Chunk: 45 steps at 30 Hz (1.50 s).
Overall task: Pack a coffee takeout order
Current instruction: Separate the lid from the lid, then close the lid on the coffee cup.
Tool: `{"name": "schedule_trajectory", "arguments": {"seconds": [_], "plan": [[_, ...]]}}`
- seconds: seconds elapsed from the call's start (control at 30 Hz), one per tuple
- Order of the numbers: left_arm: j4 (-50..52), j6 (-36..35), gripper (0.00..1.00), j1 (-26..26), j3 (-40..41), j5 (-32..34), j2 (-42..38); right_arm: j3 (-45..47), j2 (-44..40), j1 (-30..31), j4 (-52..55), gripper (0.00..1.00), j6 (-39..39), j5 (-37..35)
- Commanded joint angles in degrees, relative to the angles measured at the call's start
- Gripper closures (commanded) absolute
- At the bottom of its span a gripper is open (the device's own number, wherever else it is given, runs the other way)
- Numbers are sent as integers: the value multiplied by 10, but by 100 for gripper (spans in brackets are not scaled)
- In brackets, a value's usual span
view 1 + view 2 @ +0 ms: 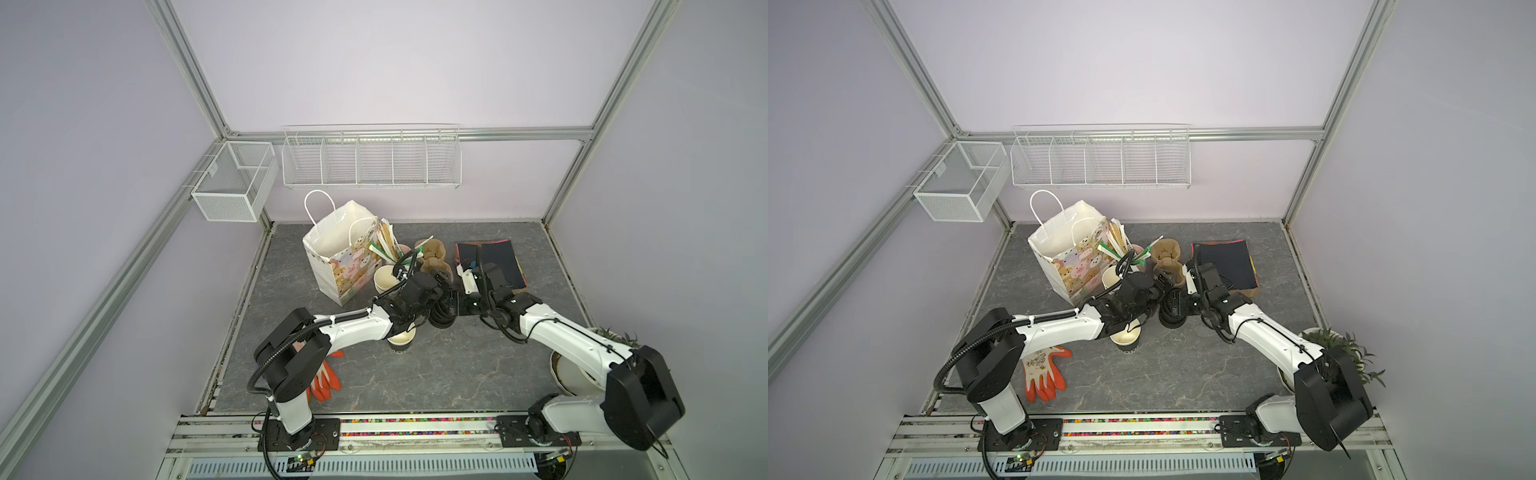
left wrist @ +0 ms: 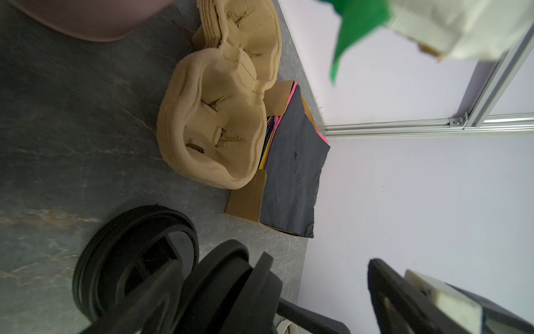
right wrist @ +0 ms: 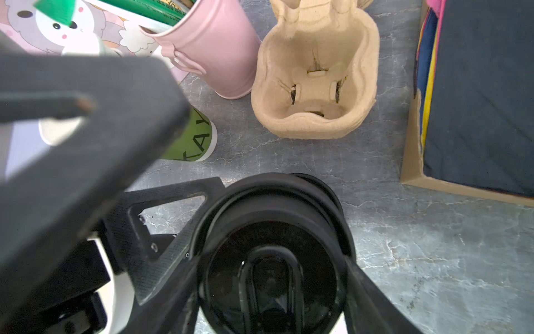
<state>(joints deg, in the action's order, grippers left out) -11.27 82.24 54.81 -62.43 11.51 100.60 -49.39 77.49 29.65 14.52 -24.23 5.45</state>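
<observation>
We saw one black paper cup [image 1: 401, 341], one brown two-well carrier [image 3: 315, 86], one black sheet [image 3: 485, 101]; left gripper [image 2: 319, 261] released, right gripper [image 3: 274, 277] clamped black lid [image 3: 268, 243].

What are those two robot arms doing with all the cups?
They're packing a coffee order. The right gripper grips the top lid of the black lid stack, while the open left gripper hovers beside it. The black paper cup stands uncovered on the table nearby. The brown carrier is empty.
</observation>
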Motion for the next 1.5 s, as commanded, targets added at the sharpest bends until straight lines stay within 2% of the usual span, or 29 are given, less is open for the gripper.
{"name": "schedule_trajectory", "arguments": {"seconds": [0.0,0.37,0.57,0.77,0.9,1.17,1.47], "plan": [[12,-1,0,-6,-7,5,-1,6,-9,-3,-12,28,-4,3],[95,-61,0,-27,-60,29,-40,-6,-4,-5,21,28,13,-26],[245,-185,0,-29,-148,105,-124,-35,-27,-5,66,27,32,-26],[386,-304,0,-28,-175,172,-233,-45,-62,2,109,27,35,-17],[479,-365,0,-29,-159,213,-313,-78,-64,30,155,27,42,-27],[644,-473,0,-29,-90,299,-479,-152,-41,138,221,27,36,-70],[716,-466,0,-29,36,381,-654,-246,69,267,277,27,35,-136]]}}
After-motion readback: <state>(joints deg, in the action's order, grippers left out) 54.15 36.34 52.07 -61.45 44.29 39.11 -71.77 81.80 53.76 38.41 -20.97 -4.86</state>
